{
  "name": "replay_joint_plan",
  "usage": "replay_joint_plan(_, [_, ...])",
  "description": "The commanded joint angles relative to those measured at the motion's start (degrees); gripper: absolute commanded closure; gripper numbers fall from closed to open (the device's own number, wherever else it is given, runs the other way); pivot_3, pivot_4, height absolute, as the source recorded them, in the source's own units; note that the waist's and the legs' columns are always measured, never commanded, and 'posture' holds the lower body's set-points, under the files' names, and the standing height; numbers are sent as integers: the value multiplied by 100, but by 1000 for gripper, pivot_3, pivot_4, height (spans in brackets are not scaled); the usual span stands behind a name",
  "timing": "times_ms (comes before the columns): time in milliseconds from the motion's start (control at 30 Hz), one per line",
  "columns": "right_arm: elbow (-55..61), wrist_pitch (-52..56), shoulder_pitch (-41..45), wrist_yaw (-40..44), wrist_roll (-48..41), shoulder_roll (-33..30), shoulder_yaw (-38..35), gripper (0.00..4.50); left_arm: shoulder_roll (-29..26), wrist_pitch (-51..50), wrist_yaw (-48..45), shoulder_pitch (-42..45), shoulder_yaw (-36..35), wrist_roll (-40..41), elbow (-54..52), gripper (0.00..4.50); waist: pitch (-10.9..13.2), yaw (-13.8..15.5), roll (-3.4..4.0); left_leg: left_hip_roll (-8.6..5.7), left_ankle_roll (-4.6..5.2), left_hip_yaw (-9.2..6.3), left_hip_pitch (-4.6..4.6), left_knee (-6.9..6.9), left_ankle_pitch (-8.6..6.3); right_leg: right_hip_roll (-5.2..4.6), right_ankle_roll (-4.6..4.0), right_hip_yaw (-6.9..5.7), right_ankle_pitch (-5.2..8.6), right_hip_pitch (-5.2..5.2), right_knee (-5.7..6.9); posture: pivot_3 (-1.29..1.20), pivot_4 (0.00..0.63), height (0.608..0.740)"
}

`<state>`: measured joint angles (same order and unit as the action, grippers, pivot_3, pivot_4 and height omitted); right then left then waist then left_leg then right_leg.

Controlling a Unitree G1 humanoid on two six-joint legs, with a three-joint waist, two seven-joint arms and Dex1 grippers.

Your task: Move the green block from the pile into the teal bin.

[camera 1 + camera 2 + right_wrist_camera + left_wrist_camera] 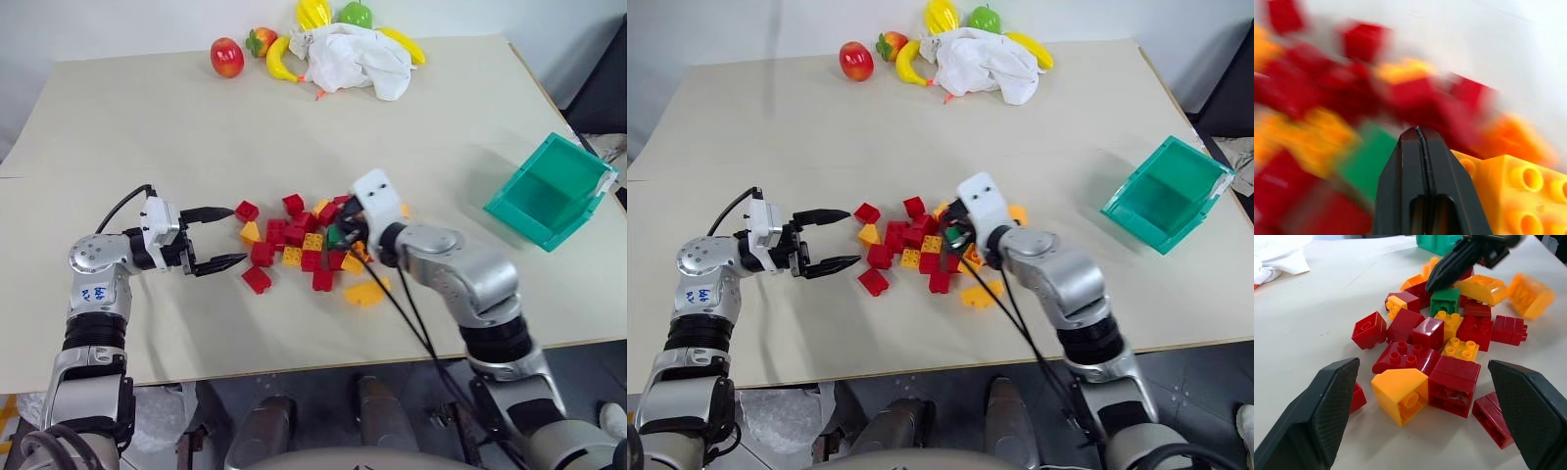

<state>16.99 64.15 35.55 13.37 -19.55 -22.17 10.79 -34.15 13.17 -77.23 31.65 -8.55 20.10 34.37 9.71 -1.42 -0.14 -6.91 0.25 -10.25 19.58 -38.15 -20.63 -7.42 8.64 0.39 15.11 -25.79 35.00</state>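
My right gripper (1418, 134) is clenched with nothing between its fingers, the two black tips pressed flat together and poking into the pile (309, 245). The green block (1445, 301) sits just under and beside those tips, wedged among red and orange-yellow bricks, with a big yellow studded brick (1520, 196) right against the side of my fingers. My left gripper (217, 237) is released, jaws spread wide, parked level just short of the near edge of the pile, holding nothing.

My worry from here: closed tips can only shove. These bricks are hard, glossy moulded plastic on a smooth pale table (147, 127), so I judge a push would skate the green one deeper under its neighbours or scatter the heap; an orange brick (1530, 293) past my fingers already looks blurred, as if knocked. If I open here, the jaws could land on the yellow brick or a red one instead, and slick faces with rounded studs could squirt out of a crooked pinch.

The teal bin (549, 191) lies well away beyond my right arm, a thin-walled, slant-sided tub that I reckon is light enough to slide if I clip its rim. Far past both grippers lie plastic fruit (226, 57) and a crumpled white bag (358, 59)
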Motion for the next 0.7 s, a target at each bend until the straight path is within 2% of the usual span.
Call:
replay_joint_plan(33, [288,14,8,220,47,-353,-266,4500,19,77,-45,124,-60,126,-63,26,0,-7,0,1,0,0,1,1,0,0,0,0,0,-1,0,0,150,740])
replay_joint_plan(267, [886,-241,-386,1145,-258,-1355,-714,4500,55,110,-191,227,-39,126,41,26,0,-11,0,2,0,4,23,-2,0,-1,1,1,-1,-22,-2,0,150,740])
replay_joint_plan(400, [1194,-956,-969,2574,-1050,-2079,-1806,4500,85,85,-239,267,-20,116,83,26,0,10,-2,-1,0,5,75,-29,0,-2,6,-1,-3,-74,13,0,150,740])
replay_joint_plan(500, [1112,-1189,-1517,3387,-1340,-2780,-2445,3901,123,112,-258,334,-4,89,181,0,1,79,-3,-10,6,5,75,-36,-1,-7,11,-2,-6,-67,9,0,150,740])
replay_joint_plan(700, [959,-1432,-2446,4144,-1449,-3628,-3337,1911,148,156,-428,422,-2,132,330,0,2,187,-4,-13,14,20,77,-80,-6,-9,18,5,-14,-59,1,0,150,740])
